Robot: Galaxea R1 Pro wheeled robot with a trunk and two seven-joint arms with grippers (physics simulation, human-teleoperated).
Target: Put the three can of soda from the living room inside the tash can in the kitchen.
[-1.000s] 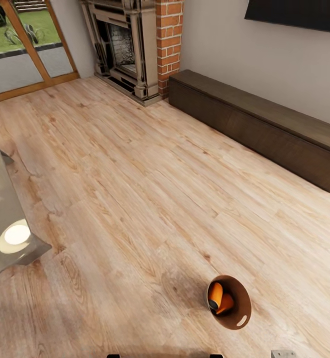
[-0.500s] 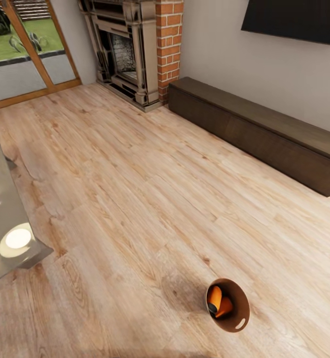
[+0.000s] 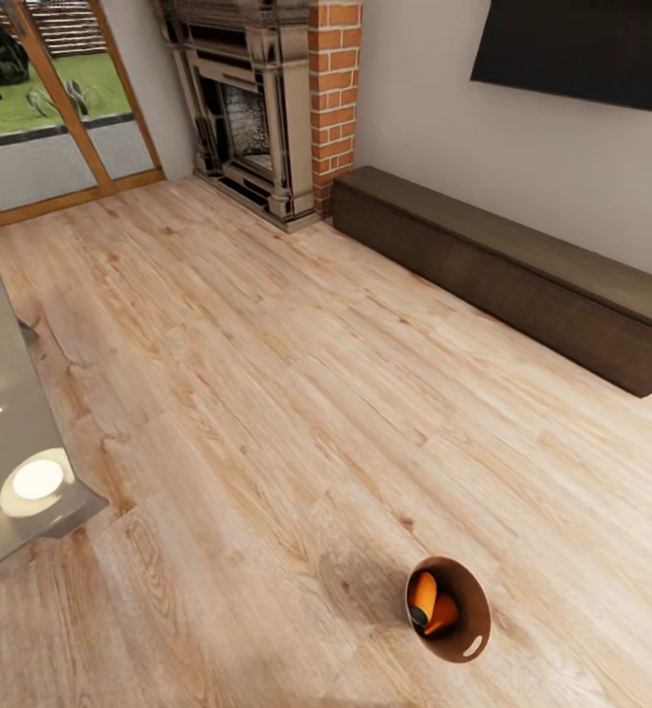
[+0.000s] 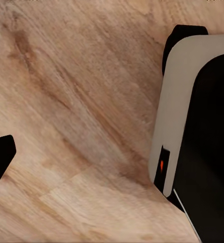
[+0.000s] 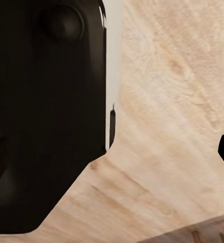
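Gripper state on both arms: cannot tell; wrist views show my dark body panels over wood floor point(image 4: 81, 101). Tash can point(image 3: 473, 639) sits lower right of head frame, orange cans of soda point(image 3: 424, 595) inside.

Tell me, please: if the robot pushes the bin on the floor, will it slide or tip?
The bin probably slides: it stands on smooth wood floor. Pushed high, it may tip, being tapered. The orange cans inside likely add little weight.
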